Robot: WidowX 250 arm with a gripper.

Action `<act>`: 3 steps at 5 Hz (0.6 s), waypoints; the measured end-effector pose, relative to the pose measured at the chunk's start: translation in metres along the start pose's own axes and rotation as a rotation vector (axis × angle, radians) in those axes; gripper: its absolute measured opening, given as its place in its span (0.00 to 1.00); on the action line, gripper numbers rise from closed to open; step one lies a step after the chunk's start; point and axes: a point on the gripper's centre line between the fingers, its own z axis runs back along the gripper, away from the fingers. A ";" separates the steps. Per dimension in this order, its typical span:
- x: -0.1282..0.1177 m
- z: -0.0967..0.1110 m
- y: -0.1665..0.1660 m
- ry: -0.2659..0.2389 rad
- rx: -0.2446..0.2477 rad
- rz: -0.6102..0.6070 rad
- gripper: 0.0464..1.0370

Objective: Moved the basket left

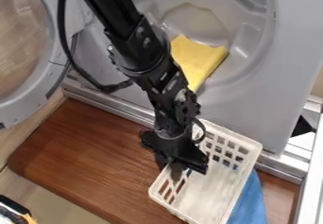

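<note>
The black two-finger gripper (179, 170) hangs over the left side of the white plastic basket with square holes (211, 192), its tip meeting the rim in the view. The gripper's own body and the dark parts about it hide that stretch of rim, so I cannot tell whether it is open or closed on the plastic. The black arm (120, 10) enters from the top edge, its upper end cut off, and covers part of the grey machine front (293, 43) and part of the yellow cloth (195, 60) lying in the machine's round recess. A black cable (62, 29) loops down beside the arm.

The basket stands at the lower right of the view, tilted in line with neither edge, its lowest part cut off by the bottom edge. A blue cloth (251, 202) shows along its right side; how much lies beneath is hidden. The basket's upper end overlaps the pale metal rail (110, 106) at the machine's foot; whether they touch is hard to make out.

Left of the basket, the reddish-brown wooden board (82, 157) runs to its left corner, bounded above by the rail. The round grey-rimmed door (14, 108) stands open at upper left, cut off by the view. A black-and-yellow object (12, 212), mostly out of frame, sits in the bottom left corner.
</note>
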 end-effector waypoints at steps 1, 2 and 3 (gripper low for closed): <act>-0.002 0.006 0.002 -0.012 0.011 -0.001 0.07; -0.010 0.016 -0.004 -0.032 0.003 -0.004 0.06; -0.023 0.028 -0.010 -0.048 -0.025 -0.004 0.06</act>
